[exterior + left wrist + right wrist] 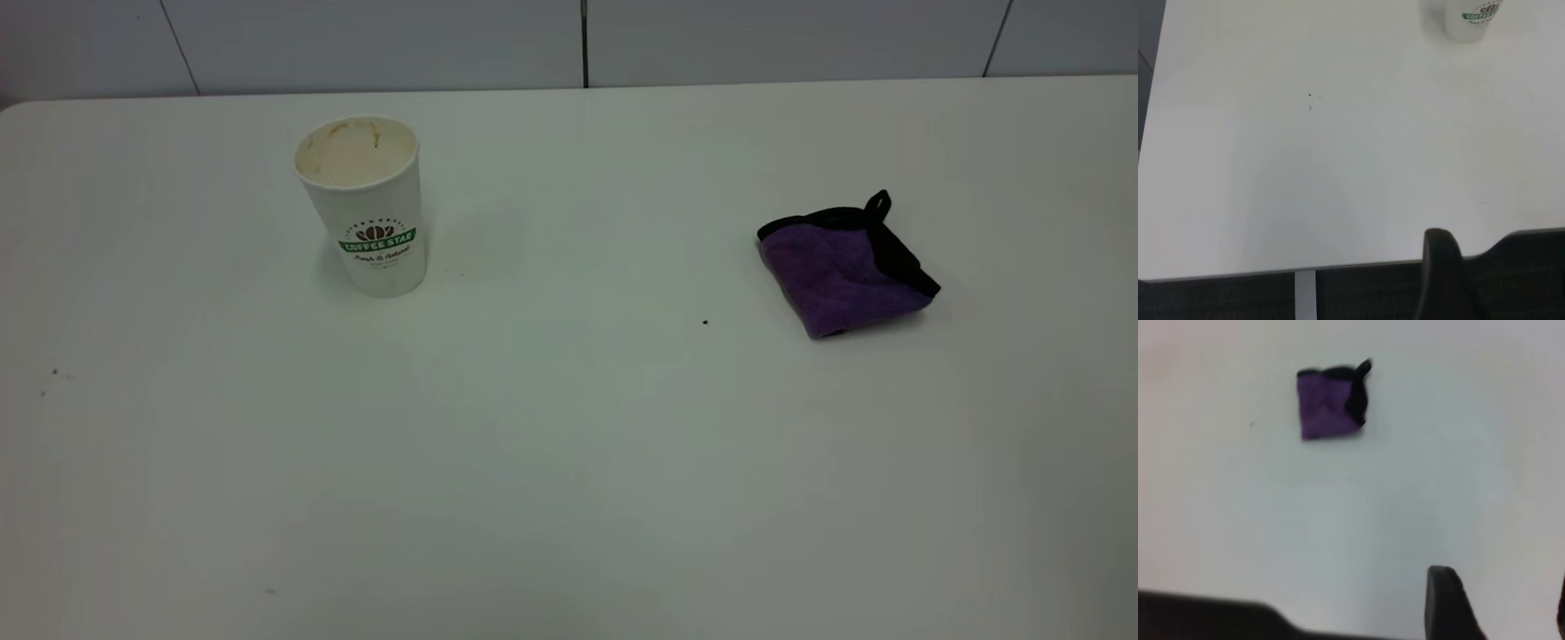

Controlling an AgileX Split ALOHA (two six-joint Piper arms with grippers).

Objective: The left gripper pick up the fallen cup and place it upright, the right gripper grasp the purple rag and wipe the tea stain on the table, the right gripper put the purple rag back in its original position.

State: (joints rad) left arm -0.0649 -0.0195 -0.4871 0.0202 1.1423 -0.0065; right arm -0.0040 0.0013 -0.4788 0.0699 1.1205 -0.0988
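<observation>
The cup [363, 206] stands upright at table [569, 462] left, purple rag [843, 265] well apart at right — nearer the right arm — no stain visible; the left gripper is open, the right partly open.

Soft even light, worktop [569, 462] dims toward near corners. Faint shadow beside cup [364, 209] and under rag [840, 267]. Right wrist view blurred, rag fuzzy; no glare.

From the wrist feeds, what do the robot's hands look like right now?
Little shows. In the left wrist view only one rounded black finger of the left hand is in frame; in the right wrist view, a matching black finger. The exterior view shows neither arm.
</observation>
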